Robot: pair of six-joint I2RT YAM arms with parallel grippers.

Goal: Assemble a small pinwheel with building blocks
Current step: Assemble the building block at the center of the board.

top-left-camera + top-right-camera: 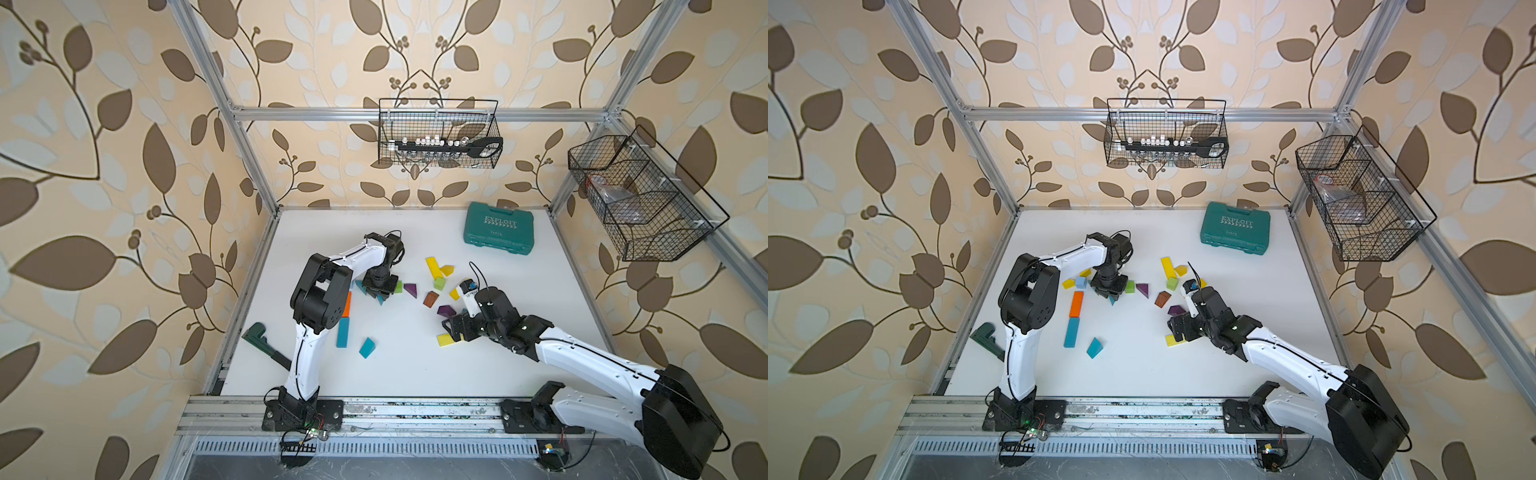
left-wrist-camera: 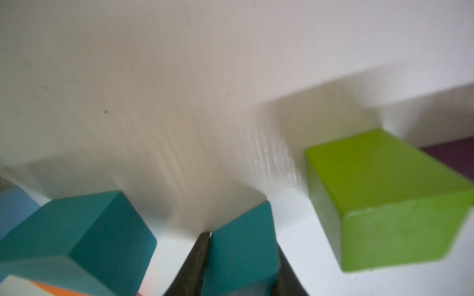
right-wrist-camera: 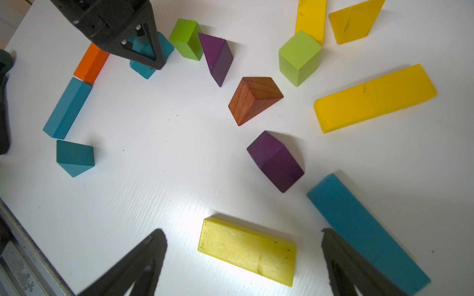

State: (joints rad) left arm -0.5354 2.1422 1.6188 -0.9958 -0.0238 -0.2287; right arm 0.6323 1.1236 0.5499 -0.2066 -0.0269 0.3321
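My left gripper [image 1: 379, 296] [image 2: 241, 246] is shut on a small teal block [image 2: 241, 251], low over the white table [image 1: 415, 374]. Beside it lie a green cube [image 2: 384, 194], another teal block [image 2: 77, 238] and a purple wedge [image 2: 451, 159]. My right gripper [image 1: 448, 329] [image 3: 242, 233] hangs open over a short yellow bar [image 3: 247, 252] without touching it; a teal bar [image 3: 366, 230] lies by one finger. Between the arms sit a brown wedge [image 3: 254, 100] and a second purple wedge [image 3: 275, 161]. An orange bar [image 3: 91, 64] and teal bar [image 3: 68, 107] lie end to end.
A teal case lettered EXPLOIT [image 1: 498, 228] lies at the back right. A dark green tool [image 1: 262, 338] rests at the table's left edge. Wire baskets [image 1: 438, 133] [image 1: 640, 199] hang on the frame. More yellow blocks [image 3: 374, 98] and a green cube [image 3: 298, 57] are near the right arm.
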